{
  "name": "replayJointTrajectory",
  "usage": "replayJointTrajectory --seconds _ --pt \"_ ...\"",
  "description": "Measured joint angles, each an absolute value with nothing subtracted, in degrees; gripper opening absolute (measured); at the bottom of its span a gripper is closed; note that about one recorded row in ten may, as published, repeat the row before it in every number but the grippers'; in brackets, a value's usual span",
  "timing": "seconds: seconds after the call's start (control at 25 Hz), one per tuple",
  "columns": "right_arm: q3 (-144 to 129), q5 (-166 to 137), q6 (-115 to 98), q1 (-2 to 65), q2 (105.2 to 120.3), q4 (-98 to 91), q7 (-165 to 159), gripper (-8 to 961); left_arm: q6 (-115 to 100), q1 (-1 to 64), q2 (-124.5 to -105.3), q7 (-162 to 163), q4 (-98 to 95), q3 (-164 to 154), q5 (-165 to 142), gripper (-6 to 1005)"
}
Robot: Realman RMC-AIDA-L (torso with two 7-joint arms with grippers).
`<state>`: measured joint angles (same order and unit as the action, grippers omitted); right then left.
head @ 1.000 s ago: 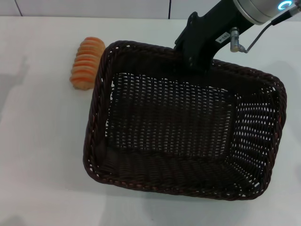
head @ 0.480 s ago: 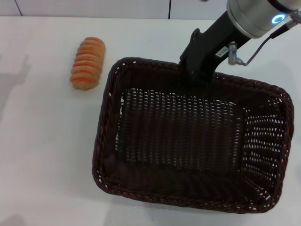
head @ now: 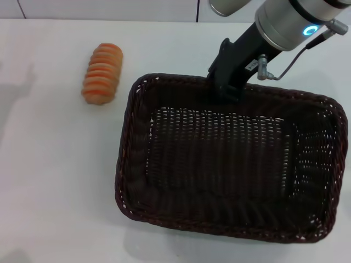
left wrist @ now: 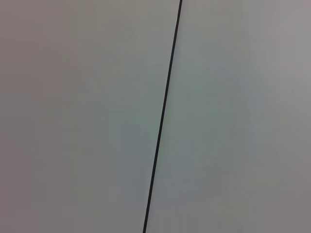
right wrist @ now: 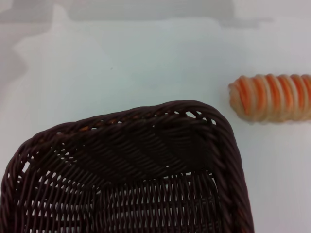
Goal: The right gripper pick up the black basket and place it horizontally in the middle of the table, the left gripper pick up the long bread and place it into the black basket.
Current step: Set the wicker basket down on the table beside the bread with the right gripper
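The black basket (head: pixel 125 164) is held open side up just above the white table (head: pixel 49 181), right of centre, with its long side across the view. My right gripper (head: pixel 224 87) is shut on the basket's far rim, its fingers hidden behind the weave. The long bread (head: pixel 102 73) lies on the table at the far left, apart from the basket's left corner. The right wrist view shows the basket's corner (right wrist: pixel 146 121) and one end of the bread (right wrist: pixel 272 97). My left gripper is out of view.
The left wrist view shows only a plain pale surface crossed by a thin dark line (left wrist: pixel 163 116). The table's far edge meets a pale wall (head: pixel 109 8) at the back. Bare tabletop lies left of the basket.
The right gripper has carried the basket to the right and a little nearer, and the basket has levelled out from a tilt. The bread has not moved.
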<state>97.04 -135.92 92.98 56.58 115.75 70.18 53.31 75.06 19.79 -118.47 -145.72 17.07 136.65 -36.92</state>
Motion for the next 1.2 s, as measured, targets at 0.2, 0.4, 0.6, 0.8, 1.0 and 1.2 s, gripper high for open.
replayJointTrajectory --seconds 0.2,0.4,0.6,0.8,1.0,1.2 --pt "97.0 -136.4 91.6 58.8 115.97 67.8 53.9 162 75.1 19.9 -118.47 -145.7 17.1 136.7 -36.9 803" --pt "96.4 -137.6 91.4 60.4 116.83 65.9 54.4 168 75.3 20.0 -118.47 -145.7 17.0 136.7 -36.9 802" --pt "95.5 -138.3 91.4 60.8 117.02 65.5 54.1 183 75.8 19.7 -118.47 -145.7 17.0 136.7 -36.9 802" --pt "94.5 -139.2 91.2 60.9 117.34 65.4 53.5 242 76.4 19.5 -118.55 -145.7 17.0 136.7 -36.9 802" --pt "93.9 -139.5 91.0 61.0 117.40 65.6 53.3 313 76.9 19.4 -118.57 -145.7 17.0 136.8 -36.9 802" --pt "94.3 -141.8 89.5 61.1 117.49 66.4 53.0 337 76.9 19.4 -118.57 -145.7 16.9 136.7 -36.9 802"
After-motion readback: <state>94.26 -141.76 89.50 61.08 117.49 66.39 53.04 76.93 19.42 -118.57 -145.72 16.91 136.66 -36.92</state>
